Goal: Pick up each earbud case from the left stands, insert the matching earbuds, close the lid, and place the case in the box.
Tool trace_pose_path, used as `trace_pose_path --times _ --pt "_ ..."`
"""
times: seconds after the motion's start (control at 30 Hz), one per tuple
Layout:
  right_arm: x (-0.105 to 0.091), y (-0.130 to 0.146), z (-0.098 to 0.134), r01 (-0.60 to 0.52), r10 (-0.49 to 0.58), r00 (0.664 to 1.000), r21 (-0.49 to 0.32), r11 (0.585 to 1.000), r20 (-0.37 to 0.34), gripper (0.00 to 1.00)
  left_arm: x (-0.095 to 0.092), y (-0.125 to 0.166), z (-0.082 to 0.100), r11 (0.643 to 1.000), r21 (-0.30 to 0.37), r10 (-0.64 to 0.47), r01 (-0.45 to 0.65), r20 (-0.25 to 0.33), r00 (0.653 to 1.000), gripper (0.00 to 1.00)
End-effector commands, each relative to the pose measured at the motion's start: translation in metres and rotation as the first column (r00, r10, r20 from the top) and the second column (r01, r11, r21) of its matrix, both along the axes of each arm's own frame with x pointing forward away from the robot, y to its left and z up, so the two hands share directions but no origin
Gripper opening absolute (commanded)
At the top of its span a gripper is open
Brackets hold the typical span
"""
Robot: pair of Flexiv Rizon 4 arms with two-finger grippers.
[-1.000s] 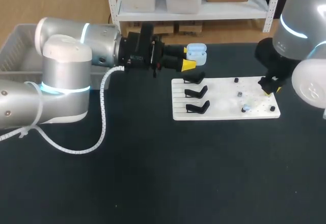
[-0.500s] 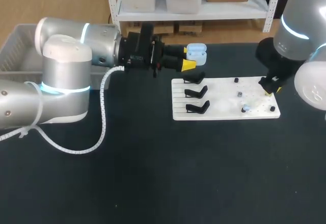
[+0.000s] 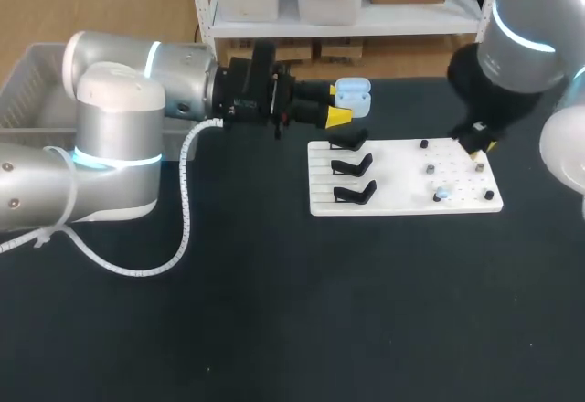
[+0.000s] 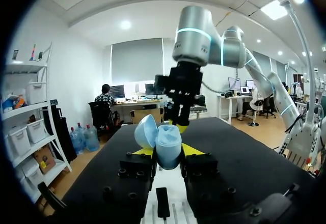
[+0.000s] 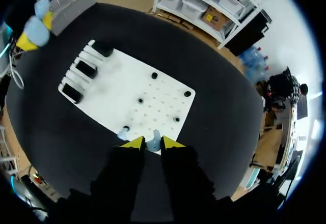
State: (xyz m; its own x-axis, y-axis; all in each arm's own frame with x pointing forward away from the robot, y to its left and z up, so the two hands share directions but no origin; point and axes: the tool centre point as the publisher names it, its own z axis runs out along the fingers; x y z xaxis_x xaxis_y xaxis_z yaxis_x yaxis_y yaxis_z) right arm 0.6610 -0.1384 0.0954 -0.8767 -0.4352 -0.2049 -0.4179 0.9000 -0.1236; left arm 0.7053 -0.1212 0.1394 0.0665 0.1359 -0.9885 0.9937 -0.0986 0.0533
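Note:
My left gripper [image 3: 340, 110] is shut on a light blue earbud case [image 3: 355, 97], held in the air behind the white board [image 3: 402, 203]. In the left wrist view the case [image 4: 168, 143] sits between the yellow tips with its lid [image 4: 144, 131] swung open. My right gripper [image 3: 476, 150] hangs above the board's right part. In the right wrist view a small light blue earbud [image 5: 155, 134] is pinched between its fingertips [image 5: 133, 142]. Another light blue earbud [image 3: 441, 193] rests on the board. Three black stands [image 3: 351, 163] on the board's left side are bare.
Small dark pegs [image 3: 430, 170] stick up from the board's right half. A grey box [image 3: 27, 82] stands at the table's far left, behind my left arm. The left arm's white cable [image 3: 183, 210] loops over the black tabletop.
My right gripper closed slightly on the earbud, then rose off the board and shifted left and back. The left arm and the case have stayed still.

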Motion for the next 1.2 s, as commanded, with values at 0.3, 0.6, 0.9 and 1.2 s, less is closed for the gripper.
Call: trace_pose_path --times 0.3,0.6,0.9,1.2 --pt "-0.039 0.069 0.067 0.309 -0.312 0.950 -0.071 0.948 -0.030 0.00 -0.002 0.000 -0.001 1.000 -0.003 0.006 -0.006 0.004 1.000 0.00" --pt "-0.041 0.084 0.071 0.413 -0.415 0.910 -0.056 0.909 -0.022 0.00 -0.002 0.000 -0.001 1.000 -0.003 0.006 -0.006 0.004 1.000 0.00" --pt "-0.041 0.084 0.071 0.413 -0.415 0.910 -0.056 0.909 -0.022 0.00 -0.002 0.000 -0.001 1.000 -0.003 0.006 -0.006 0.004 1.000 0.00" --pt "-0.037 0.089 0.075 0.427 -0.428 0.904 -0.042 0.903 -0.017 0.00 -0.002 0.000 -0.001 1.000 -0.003 0.006 -0.006 0.004 1.000 0.00"
